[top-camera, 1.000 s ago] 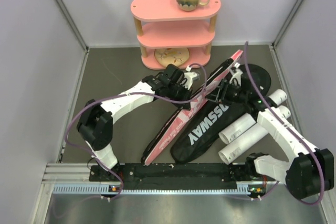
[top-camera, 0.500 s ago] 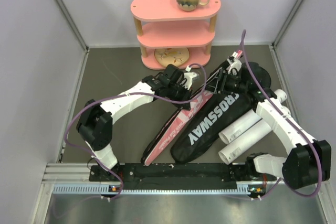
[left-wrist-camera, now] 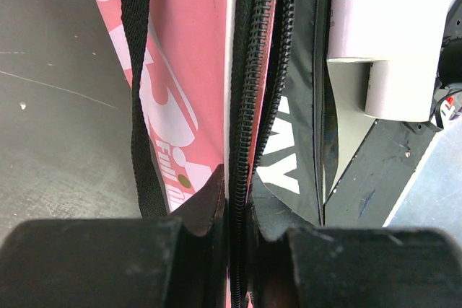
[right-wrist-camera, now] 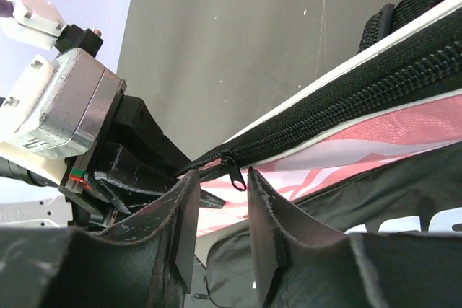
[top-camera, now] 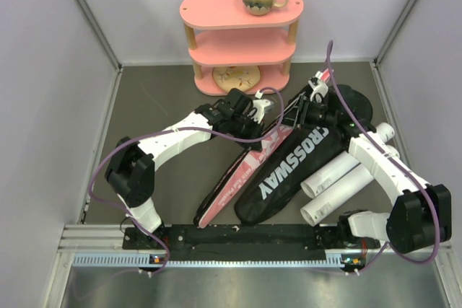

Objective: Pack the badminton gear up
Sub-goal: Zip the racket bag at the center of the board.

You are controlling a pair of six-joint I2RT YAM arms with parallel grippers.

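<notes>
Atop pink bag (top-camera: 242,174), left pincer (left-wrist-camera: 232,198) tight on zip edge (left-wrist-camera: 245,91), right pincer (right-wrist-camera: 222,178) ajar around zip pull (right-wrist-camera: 235,176), contact unclear.

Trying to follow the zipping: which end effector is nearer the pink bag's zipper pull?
Right. Right end effector flanks the zipper pull; left end effector clamps the pink bag's edge alongside.

White capitals reading CROSSWAY run lengthwise down the black bag (top-camera: 289,167) in the top view. The left wrist view catches only the last two letters, AY. Just beside the black bag, on its left, the pink bag (top-camera: 242,178) carries white script; close up only "Full" can be read, and the rest is cut off.
</notes>
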